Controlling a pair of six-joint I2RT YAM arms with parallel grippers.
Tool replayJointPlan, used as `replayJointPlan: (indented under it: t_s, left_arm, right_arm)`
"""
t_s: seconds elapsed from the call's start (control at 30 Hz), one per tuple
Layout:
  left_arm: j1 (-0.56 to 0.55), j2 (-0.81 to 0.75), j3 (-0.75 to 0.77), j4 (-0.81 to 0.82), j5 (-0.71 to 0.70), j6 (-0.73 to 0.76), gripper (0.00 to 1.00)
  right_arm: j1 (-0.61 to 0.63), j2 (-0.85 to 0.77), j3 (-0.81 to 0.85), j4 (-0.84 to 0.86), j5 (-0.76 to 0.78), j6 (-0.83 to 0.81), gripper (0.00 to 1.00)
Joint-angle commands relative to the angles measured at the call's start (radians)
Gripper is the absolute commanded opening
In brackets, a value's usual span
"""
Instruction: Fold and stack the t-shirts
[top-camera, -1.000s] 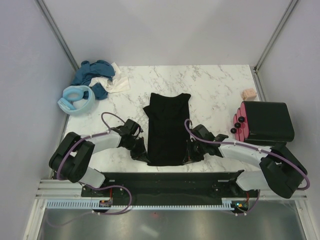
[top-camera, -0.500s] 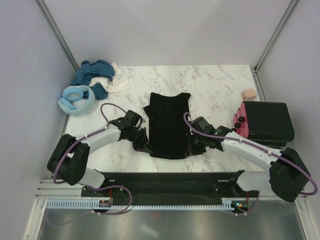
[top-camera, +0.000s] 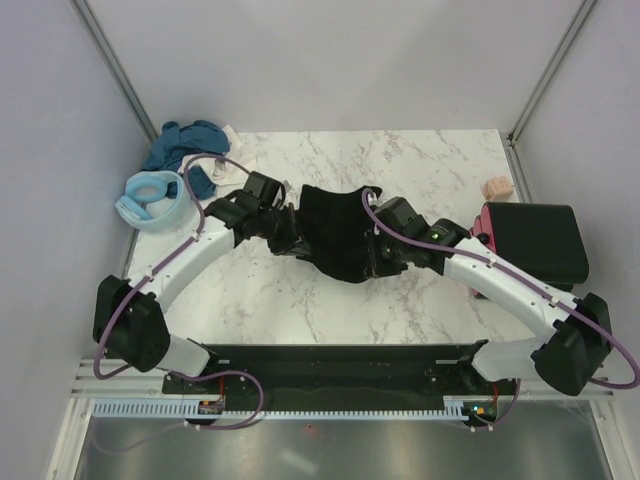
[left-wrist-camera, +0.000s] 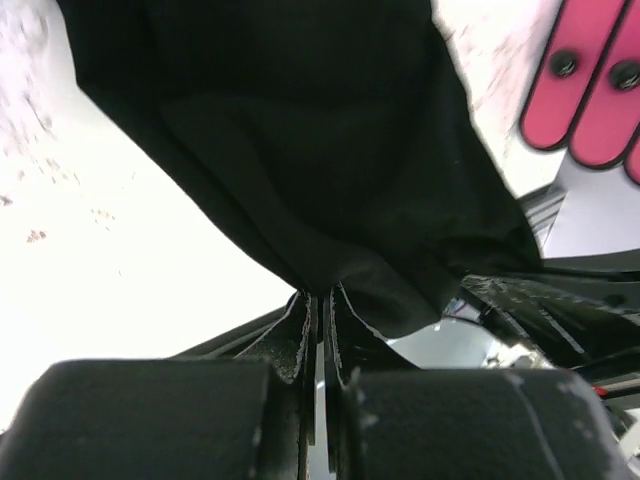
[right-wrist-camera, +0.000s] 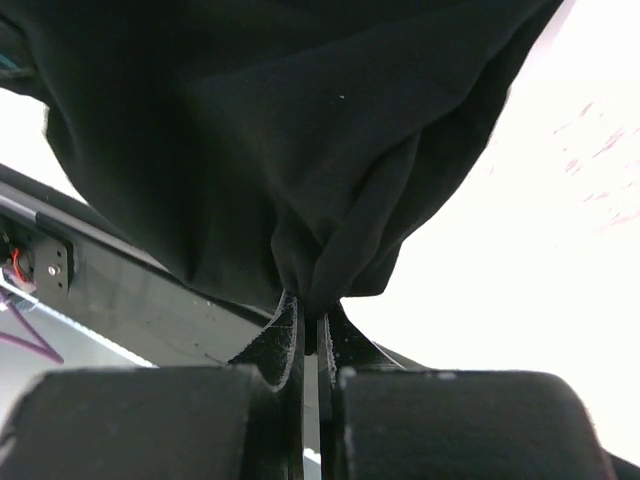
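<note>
Pale walls are closing in a white marbled surface (top-camera: 430, 170), and near its middle a black t-shirt (top-camera: 338, 222) is hanging half in the air between the two arms. The left claw (top-camera: 287, 238) is pinching the shirt's near left corner, its fingers pressed together on a bunched tuck of cloth in the left wrist view. The right claw (top-camera: 378, 255) is gripping the near right corner the same way, jaws closed tight on a gathered fold. Between them the hem is sagging in a shallow curve.

The shirt's long axis is running from the near side to the far side. Its collar end is lying beyond both claws, towards the back wall, and seems to be resting on the marble, while the hem end is hanging clear of it. Both arms are sitting about level with each other, one at each side of the cloth, so neither is nearer. The fold is likely turning on carrying the hem straight away from the bases and over the collar end, both corners travelling evenly so that the edge is landing square.

A heap of teal-blue and white shirts (top-camera: 195, 150) is waiting in the far left corner, well apart
</note>
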Motion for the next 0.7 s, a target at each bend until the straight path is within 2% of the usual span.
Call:
replayJointPlan:
  t_s: [0.0, 0.23, 0.5, 0.67]
  left_arm:
    - [0.015, 0.027, 0.145, -0.085, -0.103, 0.057, 0.02]
    - [0.06, 0.145, 0.337, -0.148, -0.155, 0.096, 0.02]
    - [0.096, 0.309, 0.48, -0.159, -0.169, 0.134, 0.02]
    - [0.106, 0.43, 0.636, -0.174, -0.166, 0.161, 0.02]
  right_arm:
    - [-0.004, 0.052, 0.111, -0.058, 0.071, -0.062, 0.0]
    - [-0.059, 0.167, 0.286, -0.095, 0.143, -0.165, 0.0]
    - [-0.194, 0.32, 0.418, -0.091, 0.125, -0.242, 0.0]
    - [-0.236, 0.432, 0.528, -0.089, 0.123, -0.28, 0.0]
